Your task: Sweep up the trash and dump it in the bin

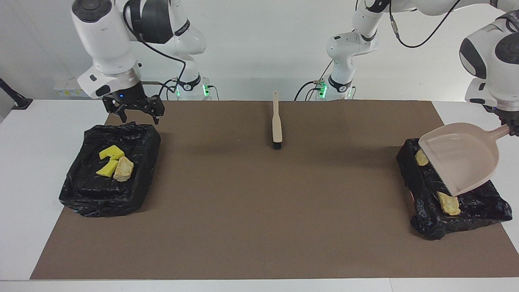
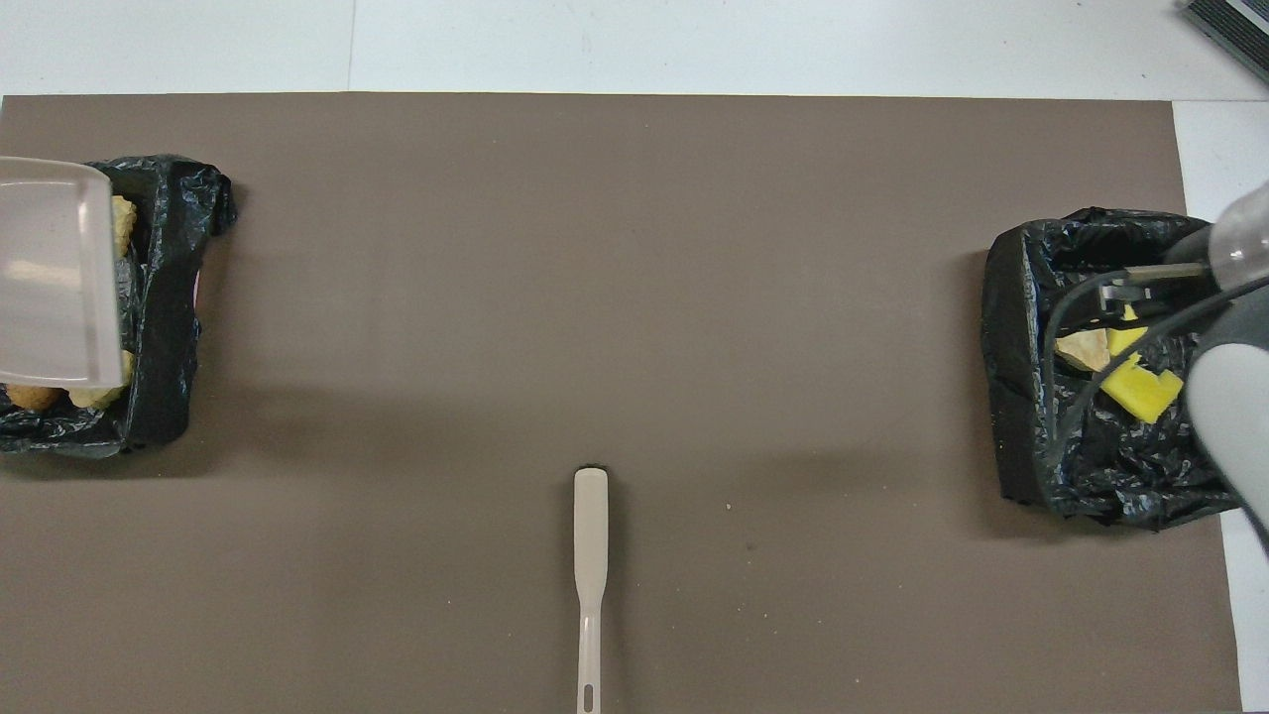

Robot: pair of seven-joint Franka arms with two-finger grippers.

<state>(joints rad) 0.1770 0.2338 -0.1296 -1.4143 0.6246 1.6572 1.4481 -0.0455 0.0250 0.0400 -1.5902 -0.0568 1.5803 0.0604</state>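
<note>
My left gripper (image 1: 511,129) is shut on the handle of the beige dustpan (image 1: 462,158), held tilted with its lip down over the black-bagged bin (image 1: 438,227) at the left arm's end. At least three tan and brown trash lumps (image 1: 449,203) (image 1: 421,158) lie in that bin. In the overhead view the dustpan (image 2: 55,273) covers most of this bin (image 2: 164,297). My right gripper (image 1: 138,117) is open and empty, high over the other bagged bin (image 1: 81,194), which holds two yellow foam chunks (image 1: 111,153) and a beige lump (image 1: 123,169).
A beige hand brush (image 1: 277,125) lies on the brown mat (image 1: 259,211) between the two bins, handle toward the robots; it also shows in the overhead view (image 2: 590,555). White table borders the mat.
</note>
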